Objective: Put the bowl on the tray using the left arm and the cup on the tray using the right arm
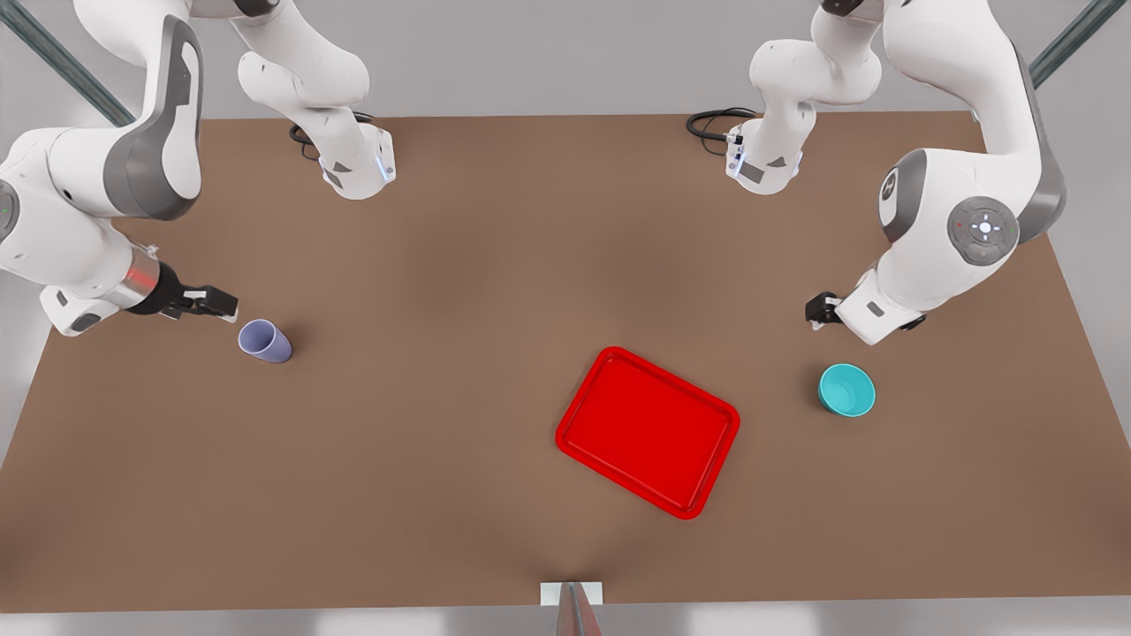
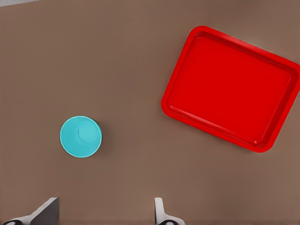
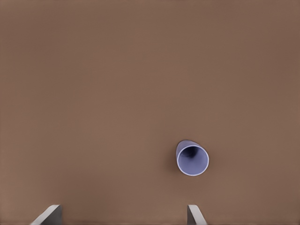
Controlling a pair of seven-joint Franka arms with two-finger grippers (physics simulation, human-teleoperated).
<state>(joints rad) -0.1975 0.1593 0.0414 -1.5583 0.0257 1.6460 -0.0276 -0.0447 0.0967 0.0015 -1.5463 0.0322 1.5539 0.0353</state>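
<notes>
The teal bowl (image 1: 846,389) (image 2: 80,136) stands upright on the table at the front view's right. My left gripper (image 1: 822,309) (image 2: 105,215) hovers above and behind it, open, holding nothing. The lavender cup (image 1: 264,341) (image 3: 192,158) stands upright at the front view's left. Just to its left hangs my right gripper (image 1: 212,305) (image 3: 122,215), open and empty. The red tray (image 1: 648,430) (image 2: 233,87) lies flat and empty, turned at an angle, between the two and nearer the bowl.
The brown table (image 1: 442,265) stretches well past the bowl on the front view's right. Both arm bases (image 1: 358,168) (image 1: 764,163) stand at the far edge. A small white mount (image 1: 571,594) sits at the near edge.
</notes>
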